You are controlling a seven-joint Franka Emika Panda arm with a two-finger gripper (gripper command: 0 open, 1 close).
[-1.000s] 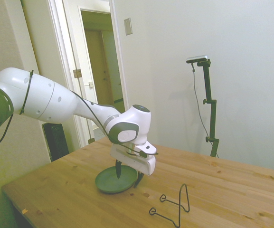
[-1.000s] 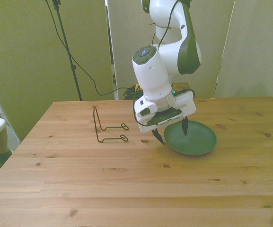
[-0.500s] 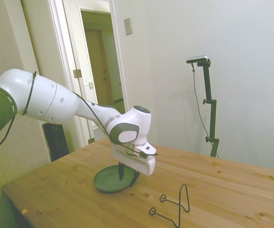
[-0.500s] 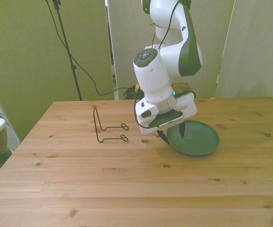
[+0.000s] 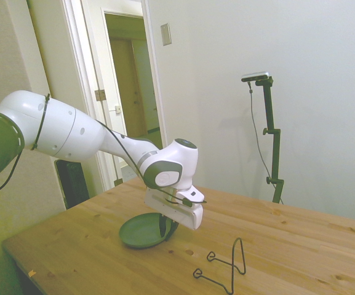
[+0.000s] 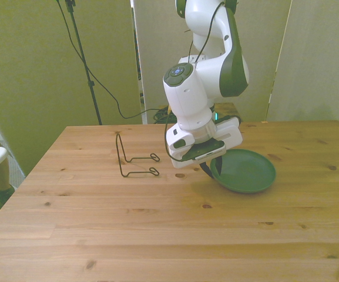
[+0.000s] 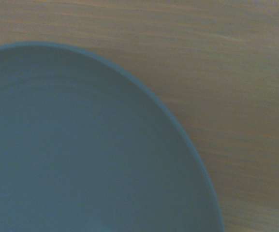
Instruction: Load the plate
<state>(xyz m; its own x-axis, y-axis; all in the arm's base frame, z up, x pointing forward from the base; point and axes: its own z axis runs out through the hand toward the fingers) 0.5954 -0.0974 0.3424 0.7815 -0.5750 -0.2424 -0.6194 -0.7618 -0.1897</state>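
The plate [image 6: 247, 171] lay on the tabletop [image 6: 157, 235], toward the front view's right, at about 3 o'clock from the thin black wire stand [image 6: 135, 158] and well apart from it. The edge nearer the stand was under the arm, and how far, if at all, it cleared the wood could not be judged.

The end effector [image 6: 212, 171] was down at that same edge of the plate, at roughly the plate's 9 o'clock in the front view. Its dark fingers [image 6: 207, 171] stood close together at the rim and appeared clamped on it (one finger seemed to sit inside the dish and the other just outside, but the white hand body hid most of them).

In the side view the plate [image 5: 139, 233] sat at about 9 o'clock from the wire stand [image 5: 225, 267], with the end effector [image 5: 166, 228] at the plate's edge nearest the stand.

The wrist view showed the plate's [image 7: 81, 154] smooth grey-green inside and curved rim from close by, with bare wood grain of the tabletop [image 7: 236, 72] beyond it.
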